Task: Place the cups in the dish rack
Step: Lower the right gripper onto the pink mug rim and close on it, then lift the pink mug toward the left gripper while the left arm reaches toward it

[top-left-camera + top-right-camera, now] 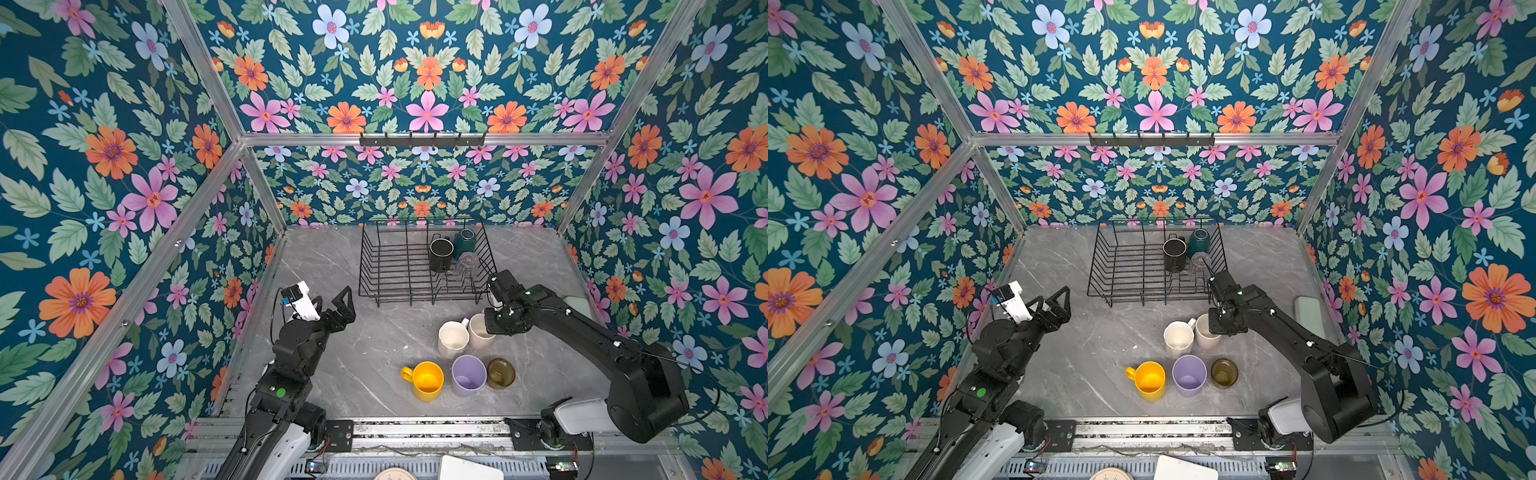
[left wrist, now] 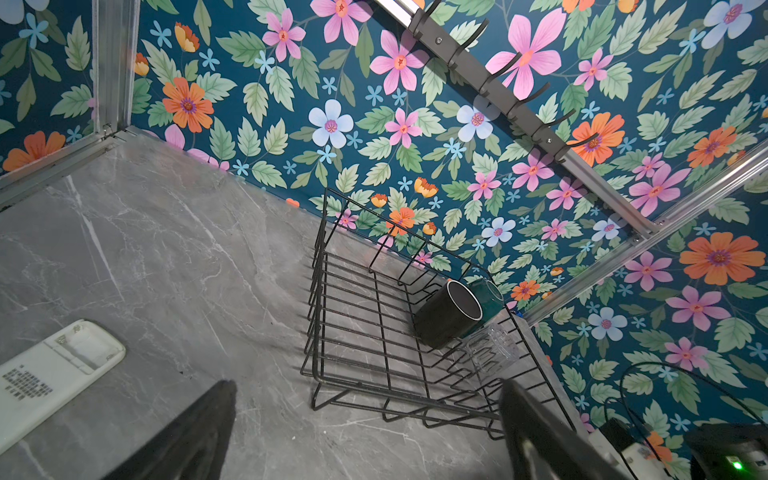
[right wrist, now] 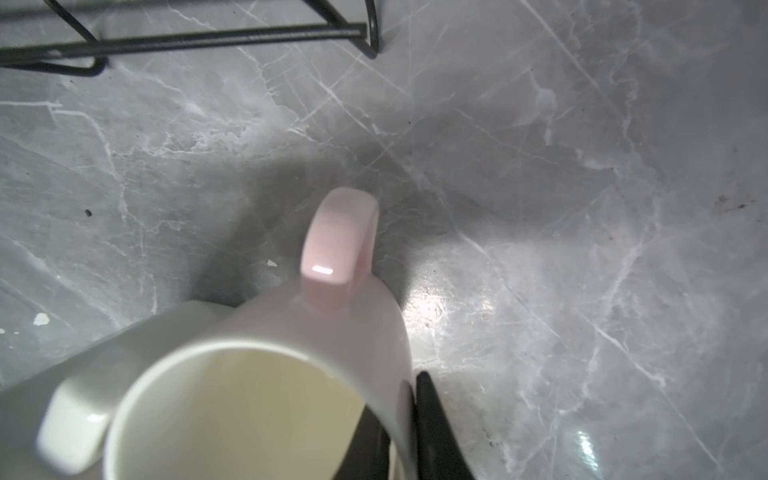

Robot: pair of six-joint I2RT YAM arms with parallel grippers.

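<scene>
The black wire dish rack (image 1: 368,266) stands at the back of the table. It holds a black mug (image 1: 440,253), a dark green mug (image 1: 464,241) and a clear glass (image 1: 467,264). In front of the rack stand a white mug (image 1: 452,338) and a pale pink mug (image 1: 478,332). Nearer are a yellow mug (image 1: 426,380), a lavender tumbler (image 1: 468,374) and an amber glass (image 1: 500,372). My right gripper (image 3: 409,386) is shut on the pink mug's (image 3: 332,316) wall, one finger inside and one outside. My left gripper (image 2: 368,386) hangs open and empty left of the rack (image 2: 353,316).
A pale green oblong object (image 1: 1308,316) lies by the right wall. A white remote-like device (image 2: 54,370) lies on the table in the left wrist view. A black hook rail (image 1: 422,139) hangs on the back wall. Floral walls enclose the grey marble table (image 1: 374,332).
</scene>
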